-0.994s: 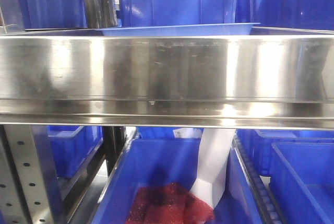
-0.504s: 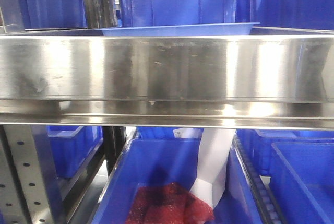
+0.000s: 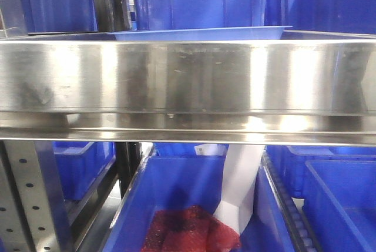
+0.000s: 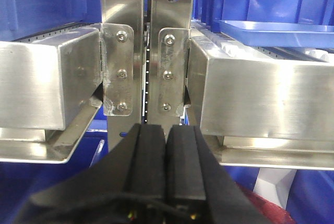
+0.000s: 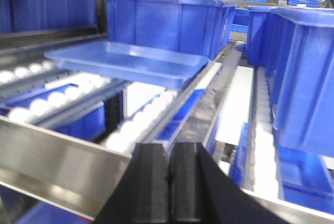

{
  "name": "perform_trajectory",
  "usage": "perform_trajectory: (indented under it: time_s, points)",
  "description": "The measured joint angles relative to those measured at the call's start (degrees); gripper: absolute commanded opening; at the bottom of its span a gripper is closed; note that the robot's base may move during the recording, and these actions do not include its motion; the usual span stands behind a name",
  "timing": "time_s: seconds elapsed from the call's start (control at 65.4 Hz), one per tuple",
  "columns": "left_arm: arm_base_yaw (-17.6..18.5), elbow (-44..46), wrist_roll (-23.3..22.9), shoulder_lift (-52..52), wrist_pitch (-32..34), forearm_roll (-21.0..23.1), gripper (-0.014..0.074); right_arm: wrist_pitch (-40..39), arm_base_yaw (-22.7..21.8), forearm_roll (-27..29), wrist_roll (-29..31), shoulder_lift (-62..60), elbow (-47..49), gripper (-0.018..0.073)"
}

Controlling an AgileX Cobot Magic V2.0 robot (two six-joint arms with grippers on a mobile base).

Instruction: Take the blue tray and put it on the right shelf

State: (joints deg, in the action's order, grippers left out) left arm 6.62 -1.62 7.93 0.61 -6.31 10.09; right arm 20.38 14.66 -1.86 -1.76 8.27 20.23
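The blue tray [image 5: 128, 63] lies flat on the white rollers of the right shelf, in front of a deep blue bin. Its front edge shows just above the shelf lip in the front view [image 3: 200, 33] and at the upper right of the left wrist view [image 4: 276, 31]. The right shelf's shiny steel lip [image 3: 188, 79] fills the front view and also shows in the left wrist view [image 4: 261, 96]. My left gripper [image 4: 165, 130] is shut and empty, below the shelf lip and facing the uprights. My right gripper [image 5: 169, 151] is shut and empty, just above the lip, short of the tray.
Deep blue bins [image 5: 167, 23] stand behind and right of the tray [image 5: 308, 72]. Steel uprights [image 4: 146, 41] split the left and right shelves. Below the shelf, a blue bin [image 3: 188, 205] holds red mesh [image 3: 191, 231] and a white piece [image 3: 241, 187].
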Motion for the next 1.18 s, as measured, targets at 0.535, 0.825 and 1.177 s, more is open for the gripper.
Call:
perform_trajectory:
  time_s: [0.535,0.825,1.177]
  points:
    - [0.0,0.0,0.0,0.1,0.0,0.1,-0.0049,-14.5,-15.7,3.5,0.9,-8.9,-21.9,0.0057]
    - [0.0,0.0,0.1,0.1,-0.1,0.1,-0.0049,-15.7,-15.7,3.5,1.0,-8.9,-21.9,0.0057]
    - [0.0,0.0,0.1,0.1,-0.1,0.1,-0.0049,-15.7,-15.5,3.5,1.0,-8.9,-21.9,0.0057]
